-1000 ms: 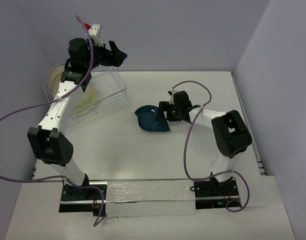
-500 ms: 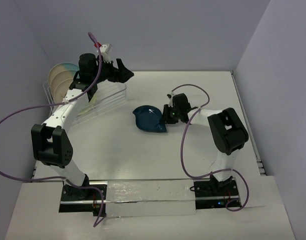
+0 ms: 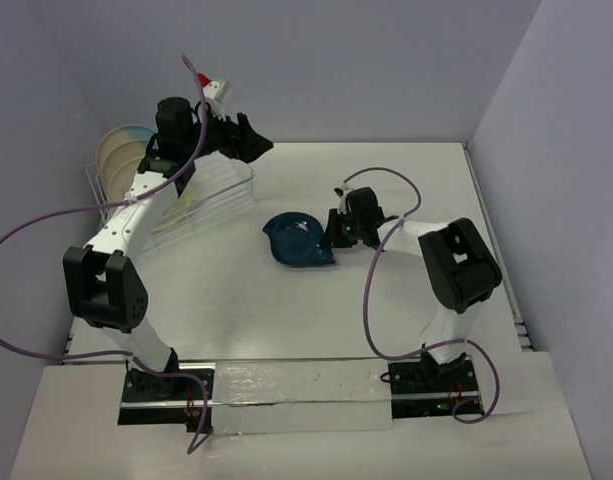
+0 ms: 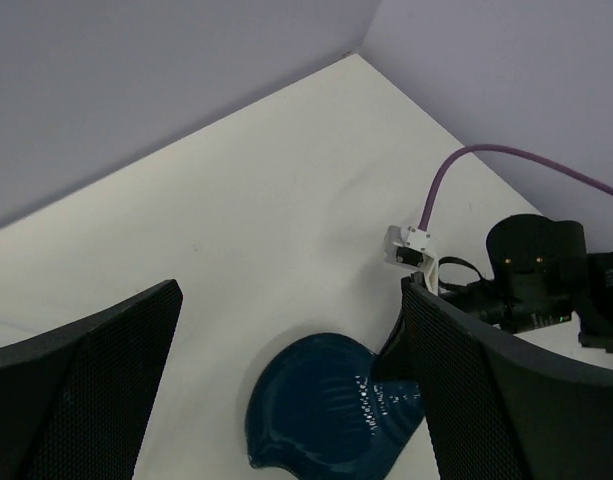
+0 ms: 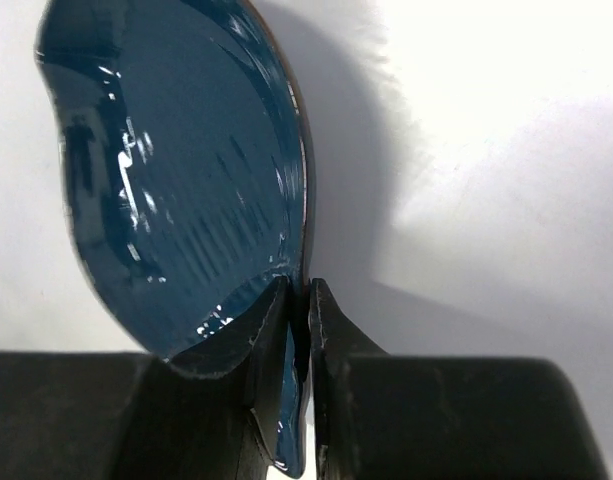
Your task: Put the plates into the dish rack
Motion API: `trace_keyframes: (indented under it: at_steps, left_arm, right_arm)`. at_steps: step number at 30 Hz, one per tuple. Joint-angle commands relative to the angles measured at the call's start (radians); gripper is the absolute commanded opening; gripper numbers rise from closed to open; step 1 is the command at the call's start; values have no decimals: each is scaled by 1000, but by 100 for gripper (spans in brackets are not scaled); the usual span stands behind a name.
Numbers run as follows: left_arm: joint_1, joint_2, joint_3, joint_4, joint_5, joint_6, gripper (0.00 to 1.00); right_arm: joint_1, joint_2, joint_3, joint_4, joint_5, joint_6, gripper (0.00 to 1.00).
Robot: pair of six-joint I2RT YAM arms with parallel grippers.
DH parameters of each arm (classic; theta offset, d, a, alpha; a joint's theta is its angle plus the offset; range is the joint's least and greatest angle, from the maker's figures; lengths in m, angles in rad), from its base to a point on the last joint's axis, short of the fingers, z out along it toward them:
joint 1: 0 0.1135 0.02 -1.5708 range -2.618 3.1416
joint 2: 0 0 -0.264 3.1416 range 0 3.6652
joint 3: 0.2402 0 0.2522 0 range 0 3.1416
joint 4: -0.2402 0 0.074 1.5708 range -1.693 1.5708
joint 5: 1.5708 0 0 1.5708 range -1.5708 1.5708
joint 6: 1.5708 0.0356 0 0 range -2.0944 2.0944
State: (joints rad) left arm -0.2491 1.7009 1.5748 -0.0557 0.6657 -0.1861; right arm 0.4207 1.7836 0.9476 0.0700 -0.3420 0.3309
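The leaf plate (image 3: 298, 241) lies on the middle of the tabletop (image 3: 406, 180), well apart from the rack (image 3: 224, 188) at the far left. Its long axis runs roughly left to right, slanting a little toward the near side at its right end. The notched, pointed end faces left toward the rack and the hollow face is up. In the right wrist view the plate (image 5: 176, 200) is seen at a slant, its glossy teal bowl turned left.

The right tool (image 3: 338, 230) is clamped narrow on the plate's right rim, one finger (image 5: 248, 345) on the inner face and the other under the edge. A second ago these jaws stood wide over that rim. Since then the plate has slid slightly left and turned a little.

The left tool (image 3: 252, 140) hangs wide and holds nothing, above the rack's right end. Its camera looks down past both fingers at the plate. It has come down and rightward since a second ago, and the arm now hides less of the rack. About three round plates (image 3: 121, 152) stand on edge at the rack's far-left end.
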Motion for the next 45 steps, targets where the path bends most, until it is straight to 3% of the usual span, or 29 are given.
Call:
trace_keyframes:
  at_steps: [1,6,13,19,26,45]
  left_arm:
    - [-34,40,131,-93,166,220,99]
    - [-126,47,187,-300,61,492,99]
    - [-185,-9,53,-494,37,811,99]
    - [-210,31,12,-628,3,903,99]
    - [-230,19,-24,-659,130,924,99]
    - [-280,74,-78,-697,127,956,99]
  right_arm:
    - [48,-197,-36,41,-13,-148,0]
    - [57,-299,-66,22,-65,-160,0]
    - [86,-420,-100,-28,-141,-197,0]
    - [109,-534,-129,-60,-169,-221,0]
    - [127,-549,-115,-90,-146,-217,0]
    - [152,-620,-61,-152,-158,-293,0]
